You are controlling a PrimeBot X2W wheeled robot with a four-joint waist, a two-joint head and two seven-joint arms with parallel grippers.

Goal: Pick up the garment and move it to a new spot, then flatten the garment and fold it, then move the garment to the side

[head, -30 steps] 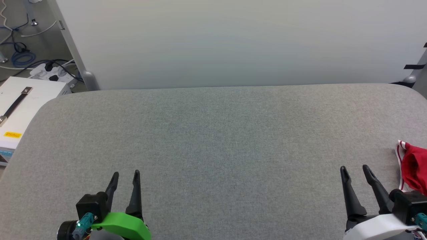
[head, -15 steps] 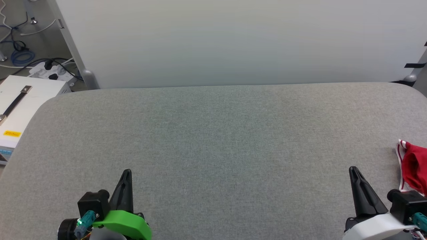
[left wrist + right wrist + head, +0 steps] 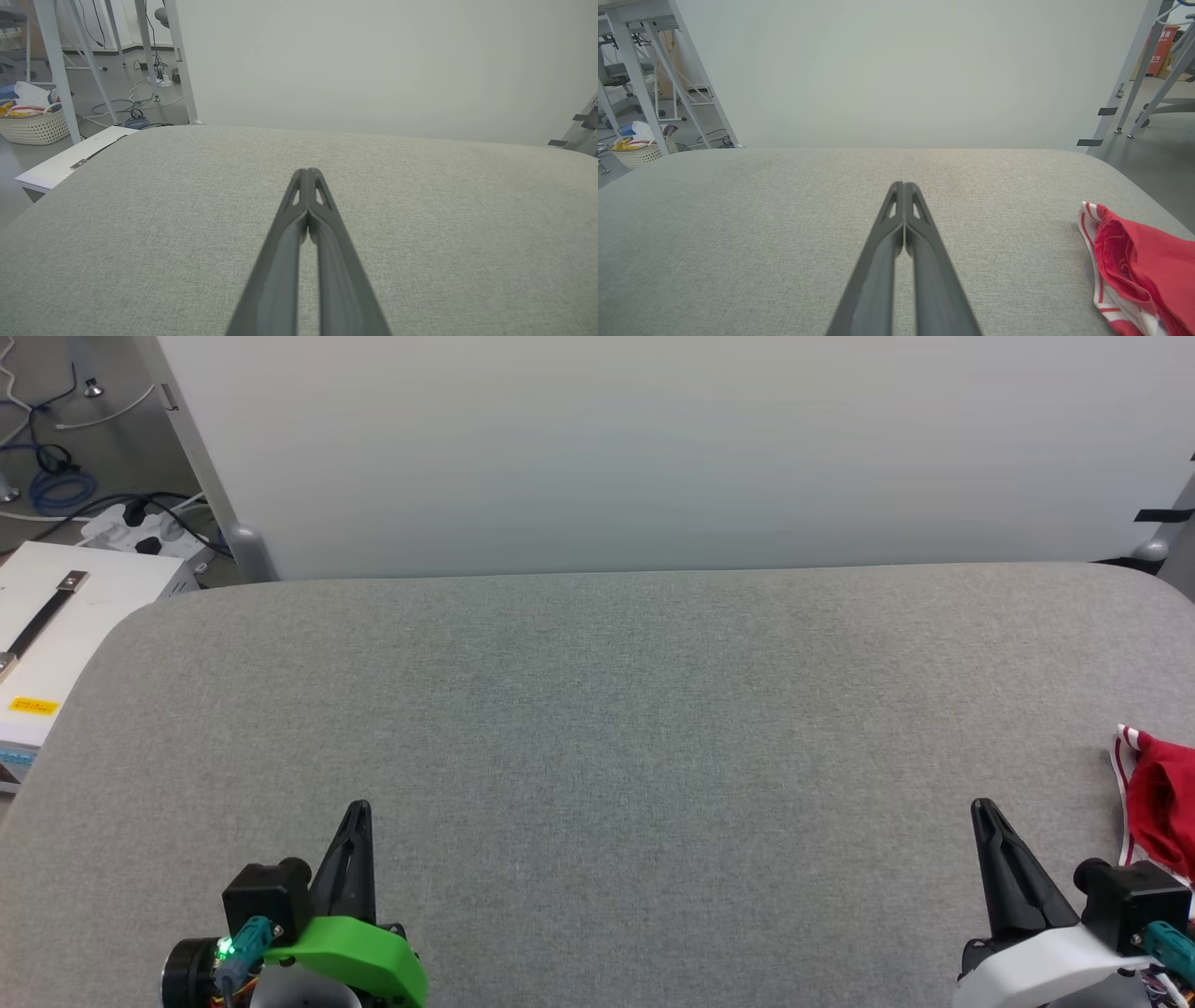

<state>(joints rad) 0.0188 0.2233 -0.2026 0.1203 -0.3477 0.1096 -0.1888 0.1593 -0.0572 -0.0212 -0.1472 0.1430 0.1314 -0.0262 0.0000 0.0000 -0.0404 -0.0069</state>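
Observation:
The garment [image 3: 1156,798] is a crumpled red cloth with red-striped white trim, lying at the table's right edge and cut off by the head view's border. In the right wrist view the garment [image 3: 1134,268] lies to the right of my fingers, apart from them. My right gripper [image 3: 982,807] hovers shut at the lower right, a short way left of the garment, holding nothing; its tips [image 3: 903,185] meet. My left gripper [image 3: 358,808] is shut and empty at the lower left, its tips [image 3: 308,171] pressed together over bare cloth.
The grey fabric-covered table [image 3: 597,709] spans the view, backed by a pale wall panel [image 3: 653,448]. A white case [image 3: 56,635] and cables [image 3: 56,485] sit on the floor off the left edge. A laundry basket [image 3: 32,123] stands further left.
Both grippers have gone from open to shut, with nothing between their fingers. The head view has shifted slightly; the garment has not moved.

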